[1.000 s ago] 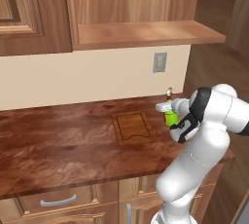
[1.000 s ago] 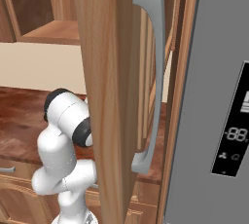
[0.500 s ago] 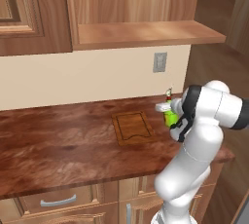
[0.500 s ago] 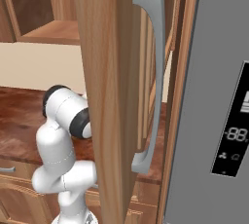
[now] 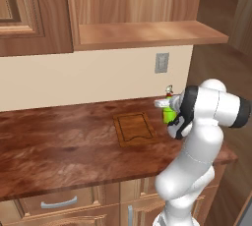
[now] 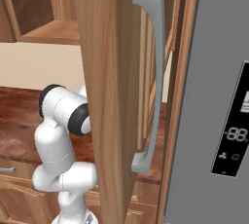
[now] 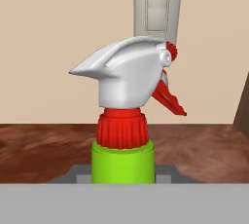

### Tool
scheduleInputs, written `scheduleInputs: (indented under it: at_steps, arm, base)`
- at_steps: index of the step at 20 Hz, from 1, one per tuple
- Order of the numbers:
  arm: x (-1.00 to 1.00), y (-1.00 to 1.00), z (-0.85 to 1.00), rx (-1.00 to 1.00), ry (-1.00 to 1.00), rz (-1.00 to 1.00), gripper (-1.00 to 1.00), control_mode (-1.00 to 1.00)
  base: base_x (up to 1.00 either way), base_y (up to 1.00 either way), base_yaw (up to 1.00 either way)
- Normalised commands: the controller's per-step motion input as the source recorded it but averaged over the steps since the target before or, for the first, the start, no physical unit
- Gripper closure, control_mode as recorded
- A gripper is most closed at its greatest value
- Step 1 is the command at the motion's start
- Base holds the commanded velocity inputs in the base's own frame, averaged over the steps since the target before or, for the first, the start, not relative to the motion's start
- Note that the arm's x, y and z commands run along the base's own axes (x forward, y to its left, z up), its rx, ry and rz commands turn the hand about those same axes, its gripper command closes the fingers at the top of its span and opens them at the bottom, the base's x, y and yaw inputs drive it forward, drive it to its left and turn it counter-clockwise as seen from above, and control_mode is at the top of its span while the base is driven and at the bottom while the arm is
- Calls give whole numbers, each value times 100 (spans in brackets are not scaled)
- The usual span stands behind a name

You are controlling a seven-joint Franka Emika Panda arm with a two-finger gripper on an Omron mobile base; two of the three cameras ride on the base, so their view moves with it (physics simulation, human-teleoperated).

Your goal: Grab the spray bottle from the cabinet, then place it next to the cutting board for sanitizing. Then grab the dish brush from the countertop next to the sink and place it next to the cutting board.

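Note:
The spray bottle (image 5: pixel 169 115), with a green body, red neck and white trigger nozzle, is held upright just right of the cutting board (image 5: pixel 134 128) on the countertop (image 5: pixel 59 144). My gripper (image 5: pixel 173 120) is shut on its green body; the white forearm covers most of the hand. In the hand view the spray bottle (image 7: pixel 124 121) rises close up between the grey fingers (image 7: pixel 73 173) of the gripper (image 7: pixel 124 175). Whether its base touches the wood I cannot tell. The cabinet (image 5: pixel 34 14) hangs above, with its open shelf (image 5: pixel 147 34). The dish brush and the sink are out of view.
A wall outlet (image 5: pixel 162 63) sits behind the bottle. Drawers with silver handles (image 5: pixel 59 203) run under the counter. In the right base view a tall wooden panel (image 6: pixel 99 96) with a grey handle (image 6: pixel 153 72) and a grey fridge (image 6: pixel 219 96) stand close on the right.
The forearm has swung a little left and the bottle has shifted slightly toward the cutting board. The grip is unchanged.

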Motion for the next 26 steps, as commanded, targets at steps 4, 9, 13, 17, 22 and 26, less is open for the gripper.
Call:
scheduleInputs:
  at_steps: [4,9,13,17,22,26]
  arm:
    - [11,3,-27,0,-16,0,100,-100]
    - [18,1,-39,0,-25,0,100,-100]
    - [35,0,-41,0,-23,6,100,-100]
    - [34,0,-37,0,-20,12,100,-100]
    - [13,0,-45,0,-25,13,100,-100]
    - [0,-1,-59,0,-25,14,100,-100]
  base:
    - [0,0,0]
    - [0,0,0]
    - [0,0,0]
    - [0,0,0]
    - [0,0,0]
    - [0,0,0]
